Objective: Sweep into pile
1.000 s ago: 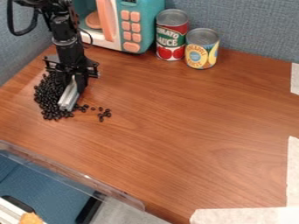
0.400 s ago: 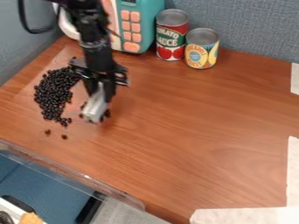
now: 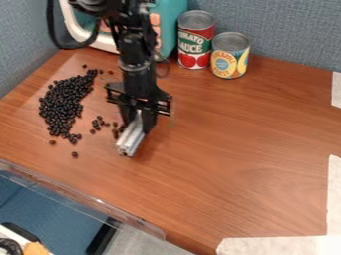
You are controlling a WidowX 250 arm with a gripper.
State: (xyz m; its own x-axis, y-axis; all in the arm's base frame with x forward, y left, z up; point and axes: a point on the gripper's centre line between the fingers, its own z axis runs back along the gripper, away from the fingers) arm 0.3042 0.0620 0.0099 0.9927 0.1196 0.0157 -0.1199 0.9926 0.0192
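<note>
My black gripper [image 3: 138,119] hangs over the left-centre of the wooden table, shut on a silver-grey bar [image 3: 130,139] that slants down to the left, its lower end at or close to the tabletop. To the left lies a pile of small black beans [image 3: 61,105], long and uneven in outline. Several loose beans [image 3: 99,122] are scattered between the pile and the bar, some right beside the bar's left side. Two stray beans sit just below the pile. Whatever lies behind the gripper and bar is hidden.
A teal toy microwave [image 3: 171,30] stands at the back behind the arm. Beside it are a red tomato can [image 3: 195,41] and a yellow can [image 3: 230,56]. Clear plastic edging [image 3: 86,196] runs along the front left edge, and pale tape [image 3: 286,246] marks the right and front.
The gripper has moved right and toward the front with the bar, away from the pile. Beans it covered now show, and a few lie apart below and right of the pile.
</note>
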